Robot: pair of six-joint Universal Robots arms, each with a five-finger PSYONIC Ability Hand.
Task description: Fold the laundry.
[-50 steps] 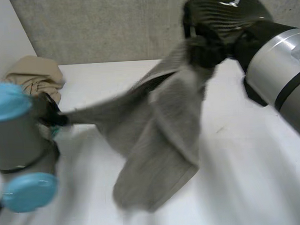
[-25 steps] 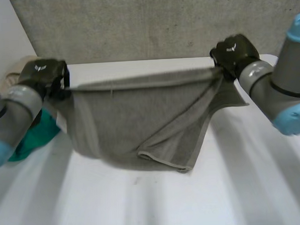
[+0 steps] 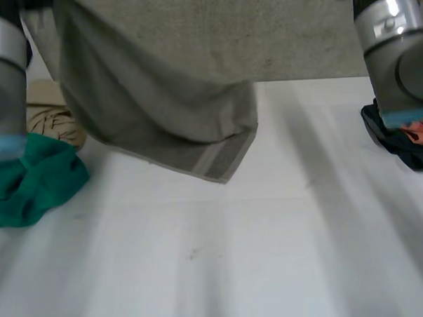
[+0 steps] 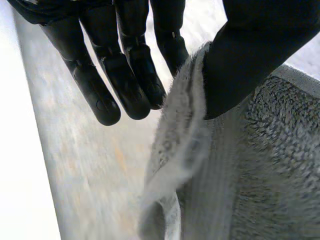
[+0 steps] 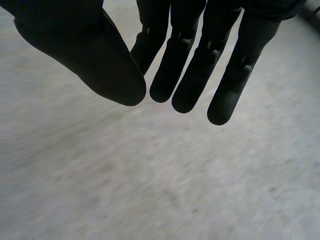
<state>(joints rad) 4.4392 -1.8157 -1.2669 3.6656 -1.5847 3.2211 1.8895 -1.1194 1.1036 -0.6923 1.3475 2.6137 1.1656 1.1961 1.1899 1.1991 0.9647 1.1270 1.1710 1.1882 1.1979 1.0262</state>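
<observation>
Your left robot hand (image 4: pixel 250 55) pinches the soft, limp towel (image 4: pixel 260 170) by its edge; right robot hand (image 5: pixel 192 60) is released: take the free corner.

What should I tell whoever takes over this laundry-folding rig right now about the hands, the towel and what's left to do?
Left hand: shut on the grey towel, pinching one edge between thumb and straight fingers, held high.
Right hand: nearly shut, fingers straight, holding nothing.
The towel hangs from the left hand, with its lowest corner down by the table; contact can't be judged.
A green cloth and a beige cloth lie on the table's left, and a dark and orange bundle on its right.
Done: no fold is visible.
Left: probably grip a second corner with the right hand, spread the towel flat, and fold it.
</observation>
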